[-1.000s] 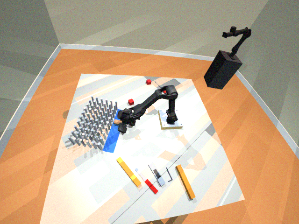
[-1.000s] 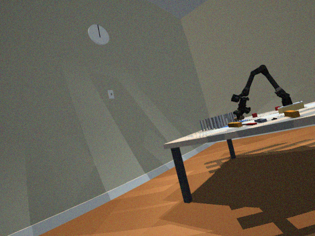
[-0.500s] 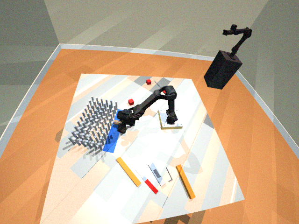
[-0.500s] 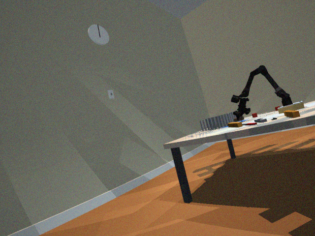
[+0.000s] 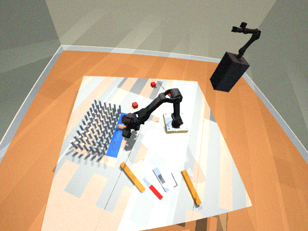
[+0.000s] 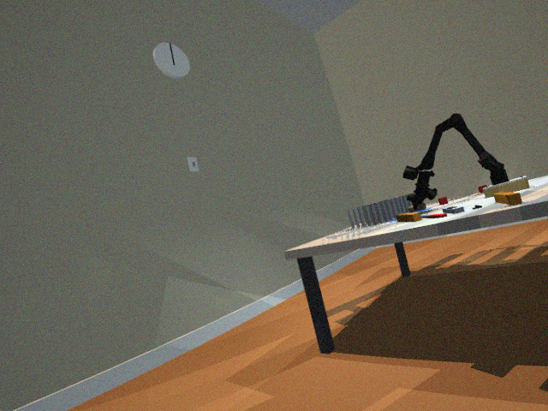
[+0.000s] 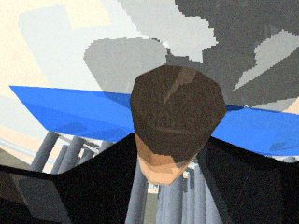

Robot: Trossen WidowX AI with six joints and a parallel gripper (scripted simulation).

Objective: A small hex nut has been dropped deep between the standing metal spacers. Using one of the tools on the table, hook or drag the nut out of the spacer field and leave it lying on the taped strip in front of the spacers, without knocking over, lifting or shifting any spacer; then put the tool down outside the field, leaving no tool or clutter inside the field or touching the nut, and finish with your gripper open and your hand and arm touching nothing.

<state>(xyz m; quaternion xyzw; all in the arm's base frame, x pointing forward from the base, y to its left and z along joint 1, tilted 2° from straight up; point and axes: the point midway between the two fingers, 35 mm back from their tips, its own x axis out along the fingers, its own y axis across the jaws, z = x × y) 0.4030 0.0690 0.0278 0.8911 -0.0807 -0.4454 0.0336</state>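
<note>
My gripper (image 5: 121, 127) (image 7: 165, 138) is shut on the wooden handle (image 5: 121, 126) (image 7: 177, 107) of a tool. It holds the handle low over the blue taped strip (image 5: 114, 147) (image 7: 79, 117), at the near edge of the spacer field. The grey metal spacers (image 5: 92, 129) (image 6: 381, 211) (image 7: 44, 151) stand upright in rows beyond the strip. In the wrist view the handle points towards the spacers between the two black fingers. The tool's shaft and tip are hidden or too thin to make out. I cannot make out the hex nut in any view.
Two orange bars (image 5: 132, 176) (image 5: 191, 187) flank a red-handled tool (image 5: 156, 192), a grey-blue flat tool (image 5: 160, 179) and a bent key (image 5: 174, 180). Two red cubes (image 5: 134, 105) (image 5: 153, 84) lie on the arm's far side. A second arm stands on a black pedestal (image 5: 229, 71) off the table.
</note>
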